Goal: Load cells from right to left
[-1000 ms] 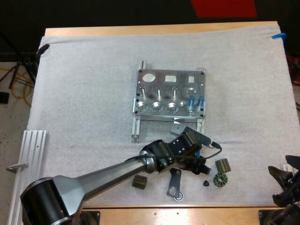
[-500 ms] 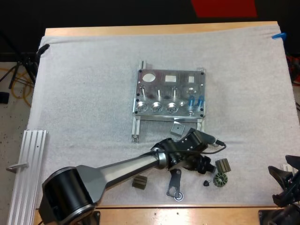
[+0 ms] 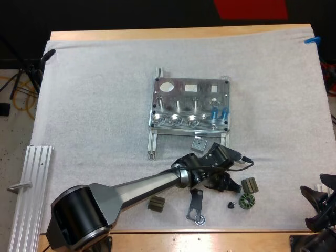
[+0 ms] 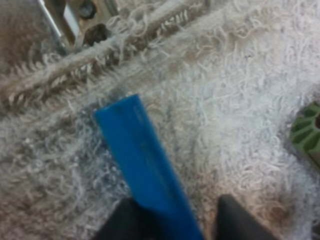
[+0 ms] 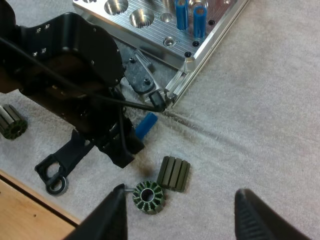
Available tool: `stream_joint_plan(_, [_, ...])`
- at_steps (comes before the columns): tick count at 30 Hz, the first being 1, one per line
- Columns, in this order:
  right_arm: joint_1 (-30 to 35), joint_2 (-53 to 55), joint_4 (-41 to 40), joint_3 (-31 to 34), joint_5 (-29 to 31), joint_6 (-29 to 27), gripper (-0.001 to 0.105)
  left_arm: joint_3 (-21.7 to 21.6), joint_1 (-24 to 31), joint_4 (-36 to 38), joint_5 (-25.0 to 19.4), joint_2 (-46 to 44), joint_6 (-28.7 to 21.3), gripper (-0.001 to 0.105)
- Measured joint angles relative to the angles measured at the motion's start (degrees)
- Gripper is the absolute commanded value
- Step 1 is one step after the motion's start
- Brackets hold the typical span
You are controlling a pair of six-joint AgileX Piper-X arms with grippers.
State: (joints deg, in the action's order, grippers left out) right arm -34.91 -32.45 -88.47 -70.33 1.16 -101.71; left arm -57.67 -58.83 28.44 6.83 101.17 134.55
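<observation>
Fixture (image 3: 190, 105) sits mid-mat from above, two loaded cylinders (image 3: 214, 112) at its right end; left gripper (image 3: 224, 182) is down just below it. Left wrist: fingers (image 4: 239, 219) apart, loose blue cylinder (image 4: 142, 155) on the mat between them, against one. Right wrist: right gripper (image 5: 181, 197) gapes wide off to the right of the dark parts (image 5: 173, 173).

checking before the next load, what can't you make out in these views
- High view: the blue cylinder lies hidden under the left gripper.
- Left wrist view: the cylinder's near end is cut off by the edge.
- Left wrist view: a green part is cut by the edge; which part cannot be told.
- Right wrist view: the fixture runs past the edge; its far pockets are cut off.
</observation>
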Motion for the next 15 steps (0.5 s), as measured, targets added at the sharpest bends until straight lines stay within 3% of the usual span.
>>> stream_joint_plan(5, [0.0, 0.0, 0.0, 0.0, 0.0, 0.0, 0.048, 0.0, -0.15, 0.57, -3.6, -0.23, -4.3, 0.01])
stream_joint_plan(9, [0.0, 0.0, 0.0, 0.0, 0.0, 0.0, 0.048, 0.1, -0.14, 1.39, -6.83, -2.03, -7.83, 0.01])
stream_joint_plan(15, [0.0, 0.0, 0.0, 0.0, 0.42, 0.73, 0.048, 0.1, -0.14, 2.96, -7.44, -5.93, -14.61, 0.01])
